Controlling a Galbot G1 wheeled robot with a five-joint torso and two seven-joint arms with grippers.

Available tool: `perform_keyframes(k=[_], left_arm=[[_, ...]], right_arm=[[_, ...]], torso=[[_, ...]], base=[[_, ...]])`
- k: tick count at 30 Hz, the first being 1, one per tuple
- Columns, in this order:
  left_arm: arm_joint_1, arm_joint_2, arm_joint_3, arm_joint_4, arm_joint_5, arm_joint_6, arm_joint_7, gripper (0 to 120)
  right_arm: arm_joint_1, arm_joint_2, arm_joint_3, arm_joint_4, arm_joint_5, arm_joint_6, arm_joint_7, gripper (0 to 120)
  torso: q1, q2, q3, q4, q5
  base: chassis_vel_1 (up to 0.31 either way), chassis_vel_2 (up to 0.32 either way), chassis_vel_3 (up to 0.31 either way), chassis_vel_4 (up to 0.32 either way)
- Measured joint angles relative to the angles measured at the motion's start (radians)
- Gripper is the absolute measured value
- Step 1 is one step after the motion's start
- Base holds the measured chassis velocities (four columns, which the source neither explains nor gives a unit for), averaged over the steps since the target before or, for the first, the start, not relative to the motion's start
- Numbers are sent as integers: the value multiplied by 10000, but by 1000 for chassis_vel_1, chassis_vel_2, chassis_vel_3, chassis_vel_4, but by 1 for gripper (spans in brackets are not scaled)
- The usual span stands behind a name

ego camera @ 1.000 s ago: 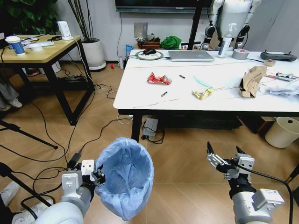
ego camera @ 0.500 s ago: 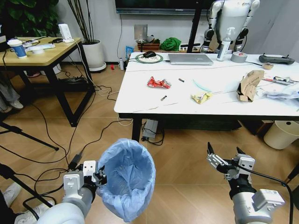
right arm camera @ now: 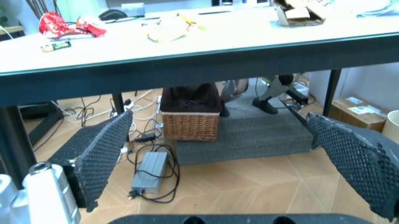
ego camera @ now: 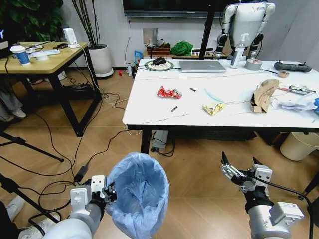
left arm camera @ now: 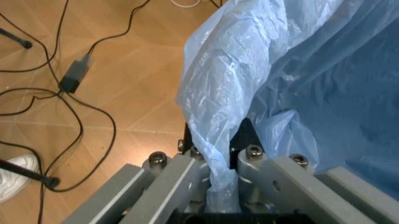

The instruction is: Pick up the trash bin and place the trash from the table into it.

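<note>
Left pincer [ego camera: 106, 191] clamps the rim of the trash bin [ego camera: 137, 191], held low before the tabletop [ego camera: 149, 102]; its thin liner is probably slippery. Right pincer [ego camera: 240, 167] hangs spread, empty.

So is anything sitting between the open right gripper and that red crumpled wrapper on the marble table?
Nothing visible on the top blocks it. The right gripper hangs below and short of the white marble table edge; the red crumpled wrapper lies in open surface.

A robotics lab or office — laptop [ego camera: 202, 66], floor cables [ego camera: 65, 149], humanoid robot [ego camera: 246, 22] behind the table [ego camera: 149, 107].
</note>
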Motion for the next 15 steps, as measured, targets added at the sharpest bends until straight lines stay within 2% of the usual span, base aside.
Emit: perform_keyframes(k=[15], left_arm=[[191, 52, 173, 0, -14, 0, -212, 0]], right_arm=[[-17, -17, -7, 0, -2, 4, -11, 100]], torso=[[259, 625, 368, 0, 0]], base=[[0, 0, 0, 0]])
